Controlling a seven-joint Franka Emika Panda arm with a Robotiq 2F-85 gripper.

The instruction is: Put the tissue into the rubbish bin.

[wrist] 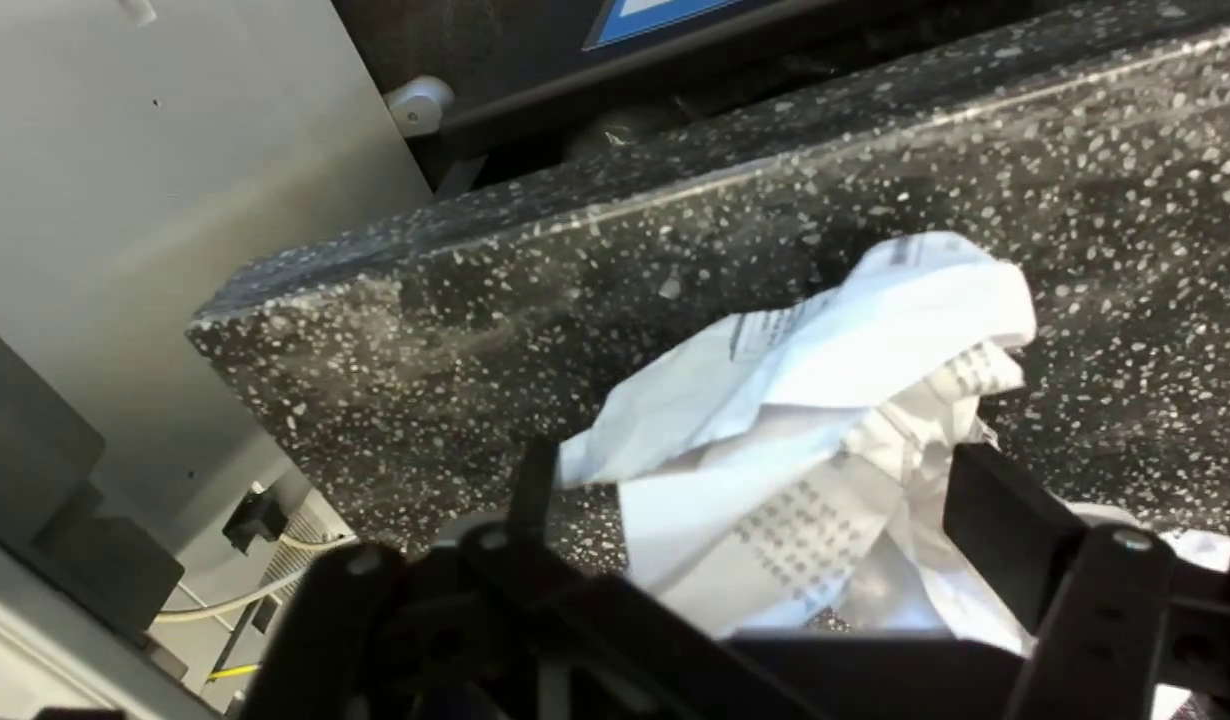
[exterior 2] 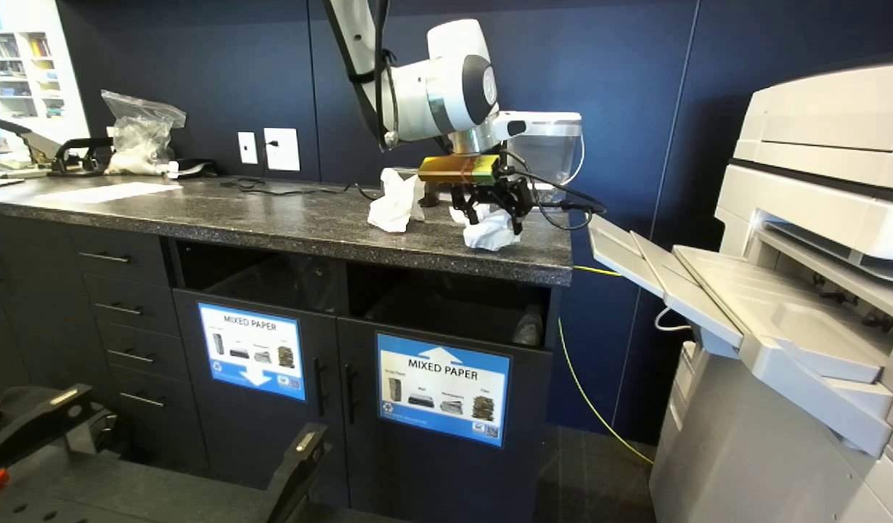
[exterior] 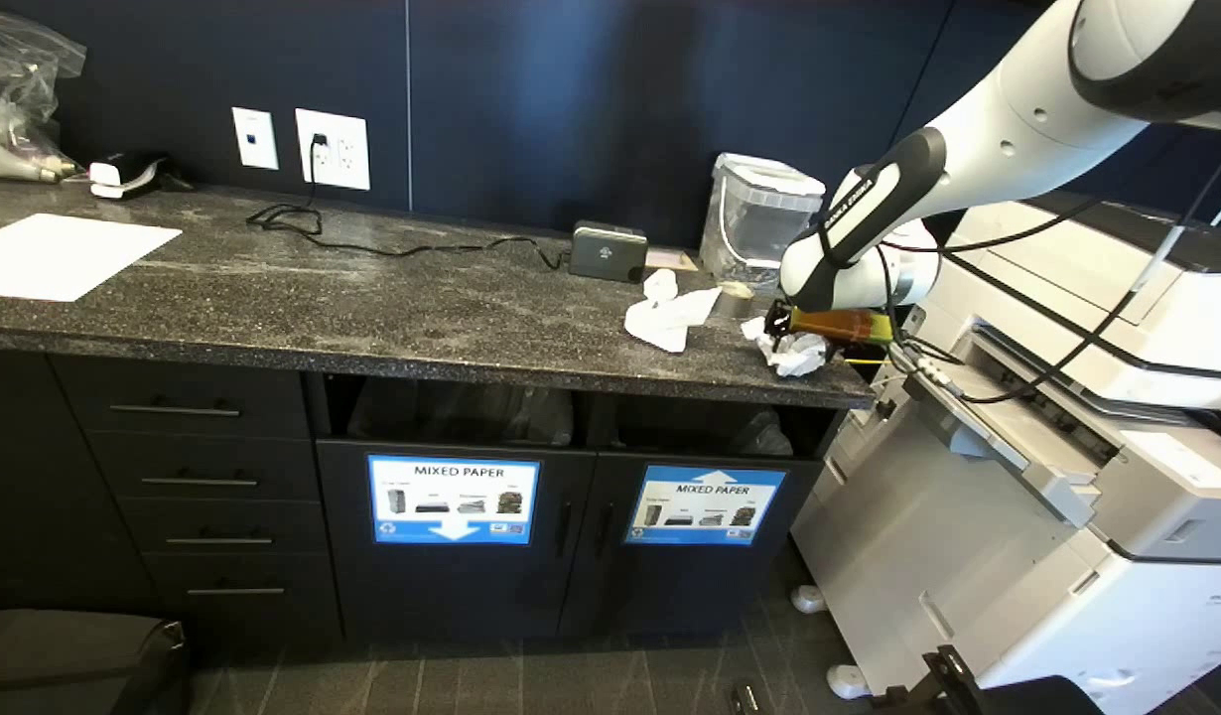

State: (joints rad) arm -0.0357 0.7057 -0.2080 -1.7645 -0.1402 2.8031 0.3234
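The tissue, a flattish crumpled white wad, lies on the counter near its front right corner in both exterior views (exterior: 797,357) (exterior 2: 490,234). My gripper (exterior 2: 494,218) points down over it. In the wrist view, my gripper (wrist: 775,510) is open, fingers wide apart, with the tissue (wrist: 765,430) between and ahead of them. The left fingertip is close to a paper corner; I cannot tell if it touches. The rubbish bin shows as two dark slotted compartments below the counter, right (exterior: 705,459) (exterior 2: 446,334) and left (exterior: 457,450) (exterior 2: 254,302), each over a blue-and-white panel.
A taller white wad (exterior: 667,316) (exterior 2: 396,203) stands left of the tissue. Behind are a tape roll (exterior: 735,298), a small dark box (exterior: 608,253) and a clear container (exterior: 769,214). A large printer (exterior: 968,536) (exterior 2: 802,334) stands right of the counter.
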